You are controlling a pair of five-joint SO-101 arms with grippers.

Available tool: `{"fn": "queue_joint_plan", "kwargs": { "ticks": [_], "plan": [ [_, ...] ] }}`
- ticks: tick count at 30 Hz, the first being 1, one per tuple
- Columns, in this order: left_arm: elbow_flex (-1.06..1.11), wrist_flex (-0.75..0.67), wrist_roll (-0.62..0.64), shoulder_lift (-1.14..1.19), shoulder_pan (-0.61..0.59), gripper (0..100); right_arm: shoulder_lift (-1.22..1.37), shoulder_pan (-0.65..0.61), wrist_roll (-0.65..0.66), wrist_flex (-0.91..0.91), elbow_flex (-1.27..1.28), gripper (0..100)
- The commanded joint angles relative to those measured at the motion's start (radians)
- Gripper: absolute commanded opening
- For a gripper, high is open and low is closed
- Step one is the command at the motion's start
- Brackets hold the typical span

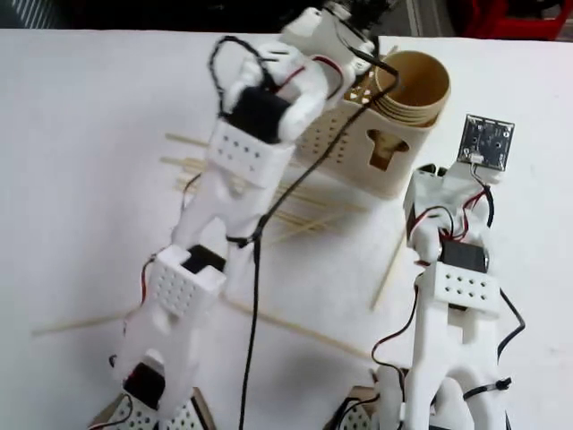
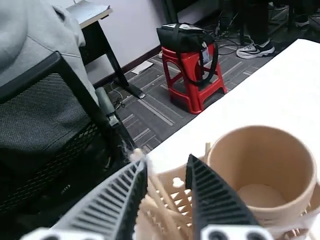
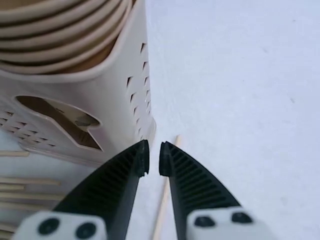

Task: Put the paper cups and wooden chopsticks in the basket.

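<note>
Several chopsticks (image 1: 295, 327) lie loose on the white table (image 1: 89, 90): a cluster under the left arm's reach just beside the basket (image 1: 358, 148), one long stick nearer the arm bases, one far out on the left side, and one stick (image 1: 389, 269) slanting beside the right arm. The basket stands at the far side of the table. A stack of cups (image 1: 412, 85) sits upright in the end of it nearest the right arm, rims well above the basket wall.

In the high view the left gripper (image 1: 349, 13) hangs over the basket's far edge, next to the cups. Its own camera shows the left gripper (image 2: 167, 161) with jaws parted, wider than a stick. Chopsticks stand in the basket (image 2: 175, 181) below the gap, and one tip pokes up close to a finger (image 2: 127, 195); no grip shows. The cups (image 2: 260, 170) sit just beside it.

Low near the table, the right gripper (image 3: 154, 150) is at the basket's (image 3: 120, 100) corner, under the cups (image 3: 65, 30). Its jaws stand a narrow gap apart with nothing between them. The slanting stick (image 3: 161, 215) lies on the table under that gap. More loose sticks (image 3: 15, 190) lie along the basket's side
</note>
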Motion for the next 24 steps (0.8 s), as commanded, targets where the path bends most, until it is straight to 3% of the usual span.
{"fn": "queue_joint_plan", "kwargs": {
  "ticks": [1,7,12,24],
  "plan": [
    [-0.229,0.229,0.002,-0.022,-0.042,14,-0.035,-0.012,-0.006,-0.018,-0.006,5.2],
    [-0.210,0.463,0.002,-0.148,-0.157,14,-0.035,-0.013,-0.005,-0.018,-0.006,5.2],
    [-0.210,0.568,0.002,-0.275,-0.251,14,-0.035,-0.044,-0.002,-0.015,-0.006,5.2],
    [-0.199,0.578,0.002,-0.565,-0.430,14,-0.035,-0.048,0.000,-0.008,-0.006,5.2]
  ]
}}
